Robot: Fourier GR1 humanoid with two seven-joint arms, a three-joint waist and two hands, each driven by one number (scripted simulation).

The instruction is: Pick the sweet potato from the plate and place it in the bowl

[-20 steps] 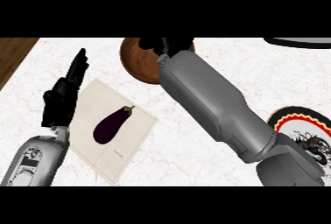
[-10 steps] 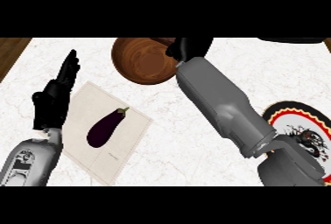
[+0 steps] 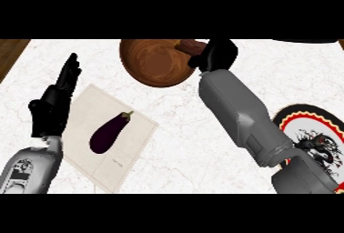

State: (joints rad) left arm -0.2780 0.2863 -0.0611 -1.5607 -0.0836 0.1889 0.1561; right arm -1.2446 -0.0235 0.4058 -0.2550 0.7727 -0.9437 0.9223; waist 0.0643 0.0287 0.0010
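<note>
**Right hand carries sweet potato to bowl's far rim**

Since half a second ago the right hand [image 3: 216, 53] has shifted further right and slightly down along the bowl [image 3: 158, 61], now sitting at the bowl's upper right rim; more of the bowl's inside shows. Left hand has barely changed place.

Right hand: black fingers curled round the sweet potato [image 3: 191, 46], a reddish-brown stub sticking out to the left of the hand, over the bowl's far rim. Whether it touches the rim, cannot tell. Grey right forearm runs diagonally from lower right up to the hand.

Bowl: brown wood, grain rings visible inside, nothing lying in it, on the white marble counter [image 3: 174, 136] near the top edge.

Plate [image 3: 316, 136]: at the right edge, partly hidden by the forearm; black rim, red band, white centre with a dark printed figure. No readable writing on it.

Left hand [image 3: 57, 98]: at left, fingers straight and together, pointing up, resting, holding nothing.

Cloth mat [image 3: 118, 157]: beige, tilted, just right of the left hand. Eggplant [image 3: 108, 133] lies on it, dark purple, stem end up right. Small faint mark near the mat's lower part, unreadable.

Brown wooden strip [image 3: 10, 54] at upper left corner, beyond the counter edge.
</note>
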